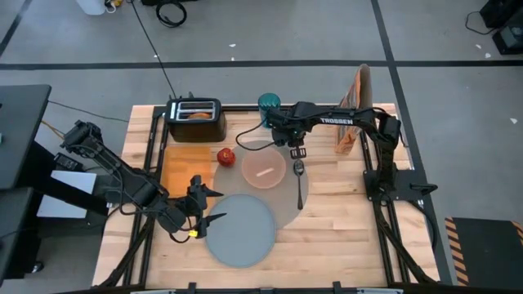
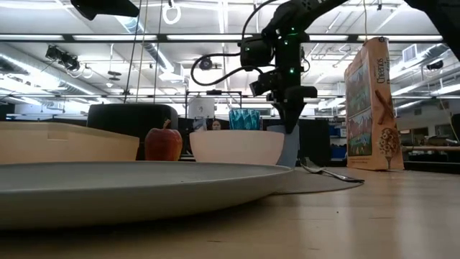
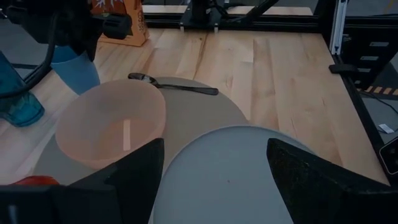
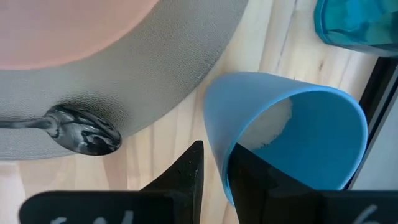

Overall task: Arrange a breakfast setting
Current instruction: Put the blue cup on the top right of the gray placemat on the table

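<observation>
Small light-blue cup [image 4: 292,137] straddled at its rim, one finger of the right gripper [image 4: 214,177] inside the mouth and one outside, jaws slightly open around the thin wall. Low at the far edge of the large grey mat [image 4: 174,74], just beside the spoon's [image 4: 87,138] bowl and near a teal glass [image 1: 269,103]; whether it touches the table cannot be told. Probably light, stiff plastic, smooth enough to swivel in a rim pinch (a tilt in the wrist view hints at that), so best kept upright and set down gently. Pink bowl [image 1: 263,169] on the mat, likely light and easily nudged; red apple [image 1: 226,155] just beside it, round and prone to rolling. Grey plate [image 1: 239,229] lapping over the mat's near edge. Cereal box [image 2: 368,104] upright at the far right. Left gripper [image 1: 201,211] spread wide and empty at the plate's left rim. Bagel not clearly made out, perhaps the shape in the toaster [image 1: 196,118]. Cup mostly hidden under the arm from above.
</observation>
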`<act>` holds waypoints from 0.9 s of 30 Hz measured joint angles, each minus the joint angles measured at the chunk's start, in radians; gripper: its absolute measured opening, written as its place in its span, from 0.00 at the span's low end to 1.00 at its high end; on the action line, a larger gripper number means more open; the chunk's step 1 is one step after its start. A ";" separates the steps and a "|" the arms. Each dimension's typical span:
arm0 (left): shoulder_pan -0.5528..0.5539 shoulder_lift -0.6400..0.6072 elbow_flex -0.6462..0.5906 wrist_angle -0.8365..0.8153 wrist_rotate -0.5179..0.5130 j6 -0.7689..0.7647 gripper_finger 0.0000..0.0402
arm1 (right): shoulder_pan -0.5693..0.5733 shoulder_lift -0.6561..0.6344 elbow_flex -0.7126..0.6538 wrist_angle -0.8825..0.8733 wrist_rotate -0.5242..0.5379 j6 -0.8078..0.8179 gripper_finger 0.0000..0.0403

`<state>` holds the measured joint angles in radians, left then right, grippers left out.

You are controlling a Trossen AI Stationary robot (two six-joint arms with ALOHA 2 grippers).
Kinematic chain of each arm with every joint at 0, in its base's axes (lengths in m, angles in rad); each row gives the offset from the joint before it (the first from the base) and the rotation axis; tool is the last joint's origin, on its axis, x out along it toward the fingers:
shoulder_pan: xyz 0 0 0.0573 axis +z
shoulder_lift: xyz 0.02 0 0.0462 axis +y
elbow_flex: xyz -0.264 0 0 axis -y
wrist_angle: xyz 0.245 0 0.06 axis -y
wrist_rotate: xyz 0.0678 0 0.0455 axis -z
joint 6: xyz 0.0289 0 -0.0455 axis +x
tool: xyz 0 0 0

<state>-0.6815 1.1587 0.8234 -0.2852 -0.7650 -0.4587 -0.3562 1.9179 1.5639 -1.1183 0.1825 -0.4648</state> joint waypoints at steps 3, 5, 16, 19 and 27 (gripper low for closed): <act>0.000 0.000 0.000 0.000 0.000 0.000 0.72 | 0.002 0.000 0.000 0.005 0.000 0.002 0.19; 0.000 0.000 0.000 0.000 0.000 0.000 0.72 | 0.002 0.000 0.000 0.007 0.000 0.014 0.19; 0.000 0.000 0.000 0.000 0.000 0.001 0.72 | 0.004 0.000 0.000 0.008 -0.020 0.047 0.19; 0.000 0.000 0.000 0.000 0.000 0.001 0.72 | 0.004 0.000 0.000 0.003 -0.020 0.053 0.19; 0.000 0.000 0.000 0.000 -0.001 0.024 0.72 | 0.004 -0.009 0.008 -0.011 -0.021 0.132 0.19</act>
<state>-0.6815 1.1587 0.8234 -0.2850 -0.7658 -0.4347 -0.3527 1.9085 1.5721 -1.1289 0.1610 -0.3328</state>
